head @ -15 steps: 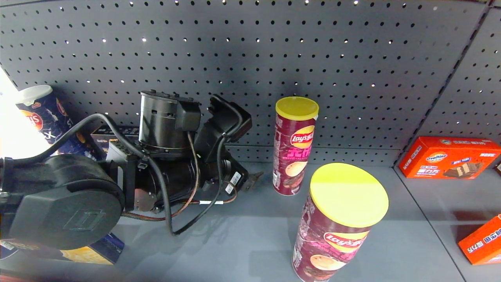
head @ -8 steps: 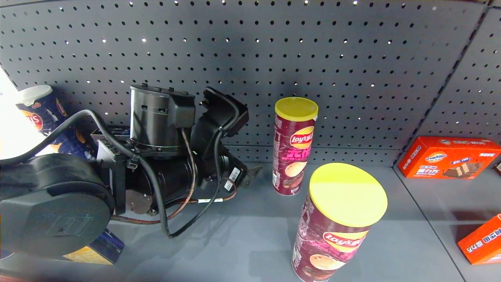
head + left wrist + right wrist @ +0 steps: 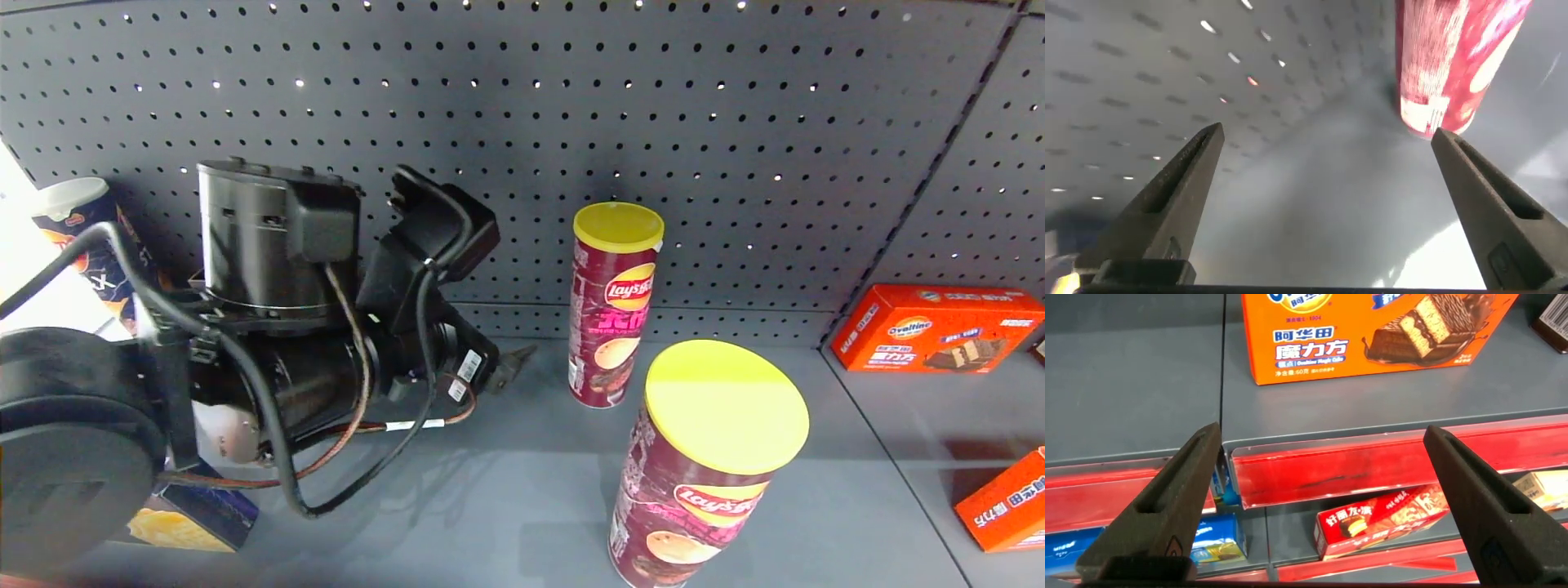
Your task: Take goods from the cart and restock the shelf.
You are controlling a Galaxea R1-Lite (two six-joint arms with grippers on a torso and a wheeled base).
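A maroon chips can (image 3: 614, 306) with a yellow lid is seen upright near the back edge of the shelf (image 3: 506, 490), close to the pegboard (image 3: 490, 98). A second such can (image 3: 702, 465) is stood nearer the front edge, apart from the first. The left gripper (image 3: 1327, 135) is held low over the shelf, near the rear can on its left, jaws spread and empty. The right gripper (image 3: 1323, 431), jaws likewise spread with nothing between them, is held before lower shelves, where an orange carton (image 3: 1372, 335) is laid. An orange box (image 3: 935, 327) is set toward the shelf's back right, and a blue can (image 3: 77, 229) at its left end.
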